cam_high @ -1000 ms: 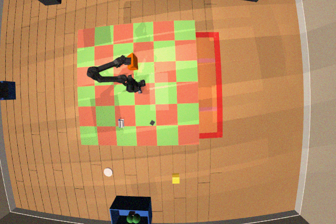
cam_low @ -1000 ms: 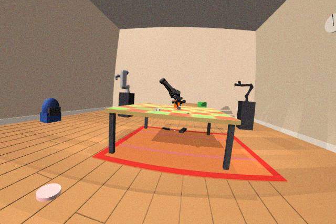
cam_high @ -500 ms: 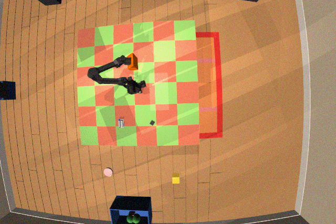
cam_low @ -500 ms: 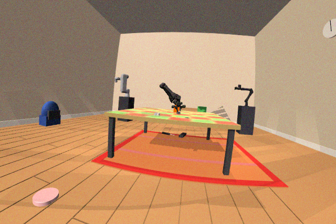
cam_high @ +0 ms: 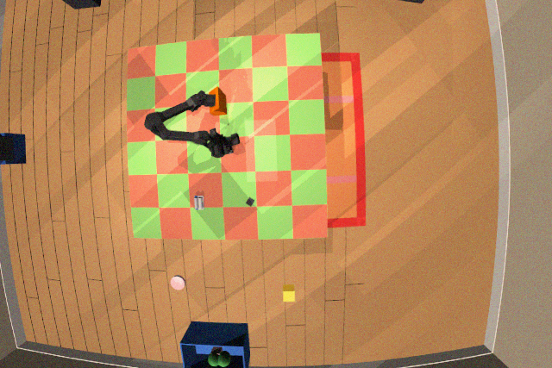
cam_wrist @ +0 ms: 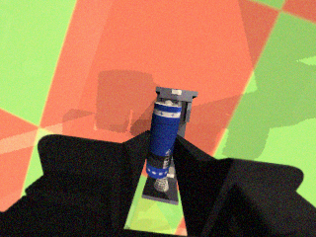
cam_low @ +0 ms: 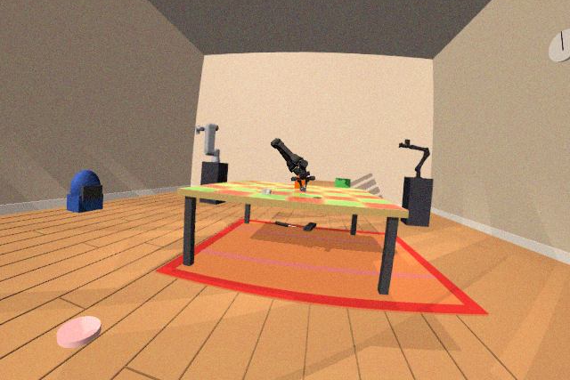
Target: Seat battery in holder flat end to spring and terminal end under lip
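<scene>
The blue battery [cam_wrist: 165, 130] is between the fingers of my gripper [cam_wrist: 161, 136] [cam_low: 303, 186], which is shut on it. The grey holder [cam_wrist: 160, 196] is on the checkered table [cam_high: 272, 83] [cam_low: 294, 201], under the battery in the wrist view. The battery runs roughly along the holder, set slightly to the left. Its terminal end is at the top, close beside the lip [cam_wrist: 177, 92]. Its flat end is just short of the spring [cam_wrist: 161, 185], which shows uncovered. How far the battery is above the holder's floor cannot be told. In the top and exterior views the battery is too small to make out.
An orange block [cam_high: 217, 101] stands by the arm's base. A small grey-white object [cam_high: 198, 202] [cam_low: 266, 191] and a small dark square [cam_high: 250, 201] [cam_low: 317, 197] lie on the table, on the side away from the orange block.
</scene>
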Robot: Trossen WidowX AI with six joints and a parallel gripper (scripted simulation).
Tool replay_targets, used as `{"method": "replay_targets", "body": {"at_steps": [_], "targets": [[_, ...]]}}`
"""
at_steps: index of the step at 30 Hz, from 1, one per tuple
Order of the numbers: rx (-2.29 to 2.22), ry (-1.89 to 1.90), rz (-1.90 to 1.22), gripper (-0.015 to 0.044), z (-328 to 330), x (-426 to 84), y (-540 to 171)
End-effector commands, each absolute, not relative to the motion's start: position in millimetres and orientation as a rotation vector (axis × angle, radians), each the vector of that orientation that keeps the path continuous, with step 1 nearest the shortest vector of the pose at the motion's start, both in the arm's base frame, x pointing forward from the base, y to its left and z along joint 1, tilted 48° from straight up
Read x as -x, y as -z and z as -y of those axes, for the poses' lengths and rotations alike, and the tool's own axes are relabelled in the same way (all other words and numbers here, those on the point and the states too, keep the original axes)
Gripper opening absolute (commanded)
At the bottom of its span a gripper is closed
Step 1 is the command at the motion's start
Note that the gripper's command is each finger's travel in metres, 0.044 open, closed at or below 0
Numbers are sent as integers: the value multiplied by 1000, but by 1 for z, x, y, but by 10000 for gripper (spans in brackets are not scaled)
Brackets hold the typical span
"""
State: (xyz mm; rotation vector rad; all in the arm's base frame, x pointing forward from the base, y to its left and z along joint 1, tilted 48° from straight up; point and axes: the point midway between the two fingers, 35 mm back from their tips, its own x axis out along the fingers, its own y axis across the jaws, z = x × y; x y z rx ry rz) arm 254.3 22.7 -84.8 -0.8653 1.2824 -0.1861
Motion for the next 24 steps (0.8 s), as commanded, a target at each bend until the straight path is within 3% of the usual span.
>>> {"method": "replay_targets", "body": {"at_steps": [1,24], "targets": [[871,200,-1332,80,-18,-249,88],[862,258,-1455,80,-15,-252,85]]}}
